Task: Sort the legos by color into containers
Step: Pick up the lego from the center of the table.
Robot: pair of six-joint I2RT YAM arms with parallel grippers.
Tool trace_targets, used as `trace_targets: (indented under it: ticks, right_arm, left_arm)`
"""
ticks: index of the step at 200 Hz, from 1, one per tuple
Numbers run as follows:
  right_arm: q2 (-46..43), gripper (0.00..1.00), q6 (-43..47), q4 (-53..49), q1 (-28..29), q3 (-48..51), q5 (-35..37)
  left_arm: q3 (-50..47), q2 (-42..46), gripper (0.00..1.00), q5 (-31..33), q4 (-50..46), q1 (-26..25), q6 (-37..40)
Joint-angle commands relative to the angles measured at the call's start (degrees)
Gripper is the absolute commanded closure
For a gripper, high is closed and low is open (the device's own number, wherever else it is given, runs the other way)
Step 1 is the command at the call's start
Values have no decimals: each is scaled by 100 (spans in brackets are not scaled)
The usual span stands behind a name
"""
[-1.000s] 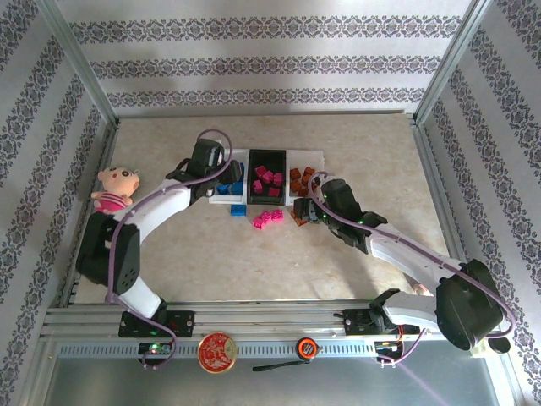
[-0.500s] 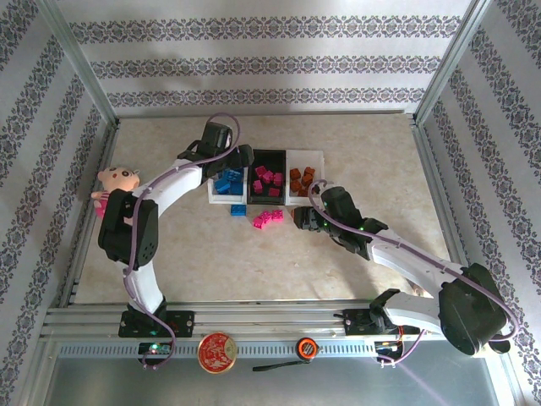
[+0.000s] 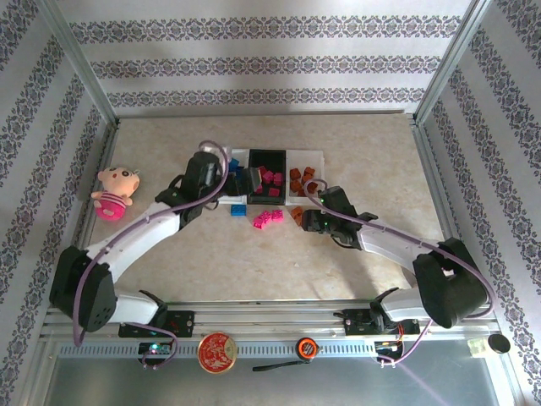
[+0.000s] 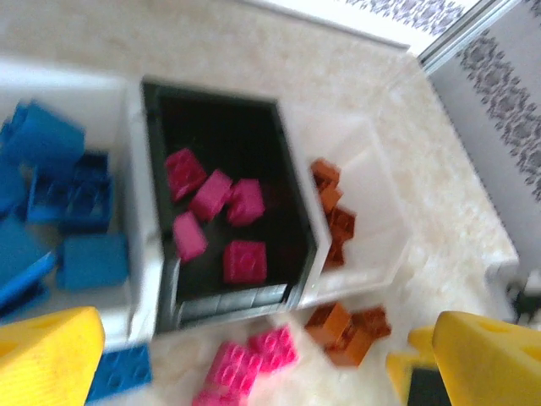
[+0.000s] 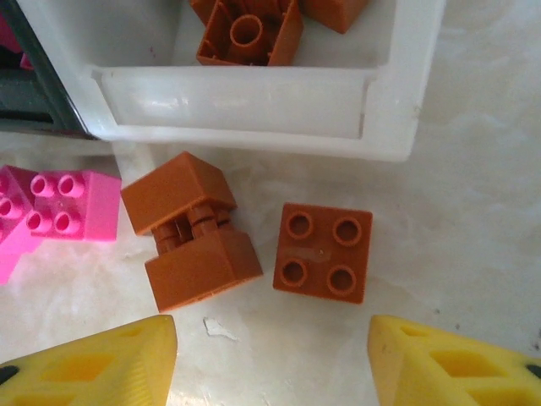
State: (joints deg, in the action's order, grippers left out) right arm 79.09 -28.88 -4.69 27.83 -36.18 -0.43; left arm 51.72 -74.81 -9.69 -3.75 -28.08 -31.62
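Three containers stand in a row. The left white tray (image 3: 226, 166) holds blue legos (image 4: 63, 203), the black tray (image 3: 266, 157) pink legos (image 4: 221, 211), and the right white tray (image 3: 314, 161) orange legos (image 4: 331, 222). In front of the trays, a blue brick (image 3: 239, 211), a pink cluster (image 3: 268, 219) and three orange bricks (image 5: 190, 230) (image 5: 324, 252) lie loose. My left gripper (image 3: 247, 180) hovers open and empty over the trays' near edge. The right gripper (image 5: 270, 364) is open just short of the three orange bricks, with nothing between its fingers.
A pink plush doll (image 3: 113, 189) lies at the table's left edge. Metal frame posts and patterned walls close in the table on three sides. Bare tabletop stretches in front of the loose bricks and to the far right.
My left gripper has opened and drawn from above the blue tray toward the black tray's near edge. The right gripper has edged closer to the loose orange bricks.
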Motion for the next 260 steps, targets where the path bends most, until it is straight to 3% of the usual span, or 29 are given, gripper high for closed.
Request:
trace_targets:
  ticks: [1, 92, 164, 232, 260]
  right_arm:
    - [254, 41, -271, 372, -144, -231, 135]
    - [1268, 45, -329, 139, -390, -585, 347]
    - [863, 54, -321, -250, -412, -247, 656]
    - [1130, 48, -239, -473, -151, -667, 455]
    - [1349, 51, -245, -555, -96, -739, 460]
  left_arm:
    - [-767, 721, 0, 2, 251, -207, -282]
    - [-1607, 1679, 0, 174, -3, -330, -389]
    - [-1718, 1964, 0, 385, -225, -335, -328]
    - [-1768, 2059, 0, 443, -311, -336, -305]
    - [-1769, 2058, 0, 465, -307, -336, -284]
